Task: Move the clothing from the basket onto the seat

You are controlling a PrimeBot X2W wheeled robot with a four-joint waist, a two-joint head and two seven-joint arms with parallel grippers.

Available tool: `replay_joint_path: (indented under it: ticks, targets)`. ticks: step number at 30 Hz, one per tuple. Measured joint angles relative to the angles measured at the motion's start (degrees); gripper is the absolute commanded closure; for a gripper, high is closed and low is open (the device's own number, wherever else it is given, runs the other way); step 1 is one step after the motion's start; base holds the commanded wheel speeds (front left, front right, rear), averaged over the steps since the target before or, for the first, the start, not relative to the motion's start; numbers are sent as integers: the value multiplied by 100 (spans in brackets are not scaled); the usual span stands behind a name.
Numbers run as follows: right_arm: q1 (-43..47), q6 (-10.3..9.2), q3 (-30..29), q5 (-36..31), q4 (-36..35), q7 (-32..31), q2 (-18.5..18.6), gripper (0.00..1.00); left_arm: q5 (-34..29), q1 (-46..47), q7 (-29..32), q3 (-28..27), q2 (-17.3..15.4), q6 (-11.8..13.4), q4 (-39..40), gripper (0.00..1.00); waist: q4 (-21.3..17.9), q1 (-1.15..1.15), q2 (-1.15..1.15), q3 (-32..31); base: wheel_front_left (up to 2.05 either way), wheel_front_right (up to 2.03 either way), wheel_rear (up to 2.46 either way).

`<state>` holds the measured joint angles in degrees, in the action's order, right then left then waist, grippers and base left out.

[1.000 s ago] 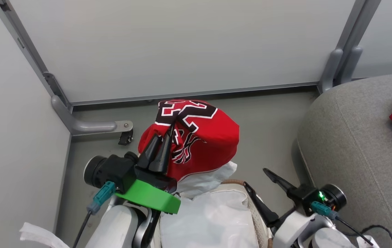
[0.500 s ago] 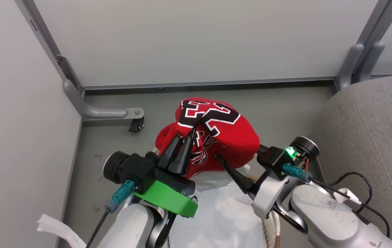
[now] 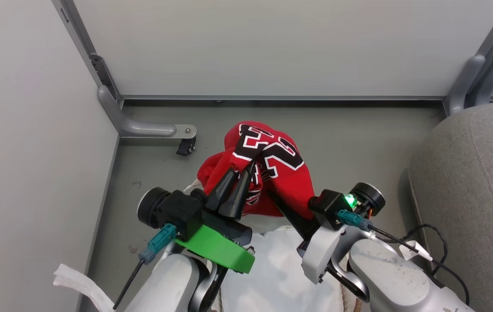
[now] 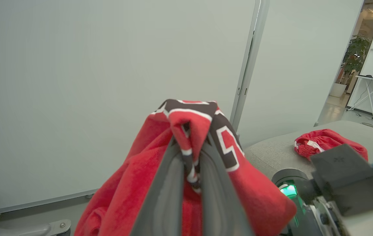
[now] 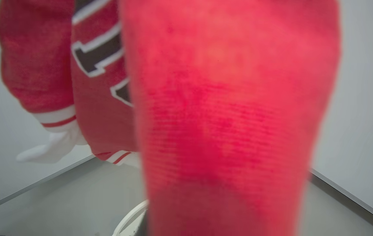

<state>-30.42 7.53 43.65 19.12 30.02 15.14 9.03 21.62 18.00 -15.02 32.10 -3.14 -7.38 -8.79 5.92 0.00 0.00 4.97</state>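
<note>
Left gripper pinching top fold of jersey. Right gripper pressed together in lower right drape, contact hidden under cloth. Jersey aloft over white sheet, left of seat. Judged light, limp, non-fragile, prone to sag and snag. Best taken at bunched folds or hem, at two spread points.

The jersey is a matt red knitted cloth with a fine ribbed mesh, and its black numerals look smoother. The white sheet is thin with a faint shine. The seat is grey woven fabric, rough and matt. The fingers of the left gripper are dark matt plastic on a green plastic mount. The floor is smooth, dull grey.
</note>
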Motion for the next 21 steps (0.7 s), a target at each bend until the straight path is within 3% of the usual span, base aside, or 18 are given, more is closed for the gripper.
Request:
replay_joint_path:
  ticks: [11, 12, 13, 21]
  targets:
    - [46, -1, -168, -1, -44, 0, -40, 100, -4, -1, 0, -103, 11, 0, 3, 100, -108, 0, 0, 20, 0, 0, 0]
    - [47, -1, -199, -3, -79, 0, -45, 100, -4, -2, 0, -130, 12, 0, -13, 53, -128, 0, 0, 20, 0, 0, 0]
    - [55, -1, -222, -11, -110, -1, -53, 100, -20, -8, 0, -166, 13, 0, -22, 0, -154, 0, 0, 19, 0, 0, 0]
    - [201, -1, -460, -62, -423, -1, -92, 100, -221, -103, -10, -428, 13, 0, -145, 0, -554, 0, 0, 25, 0, 0, 0]
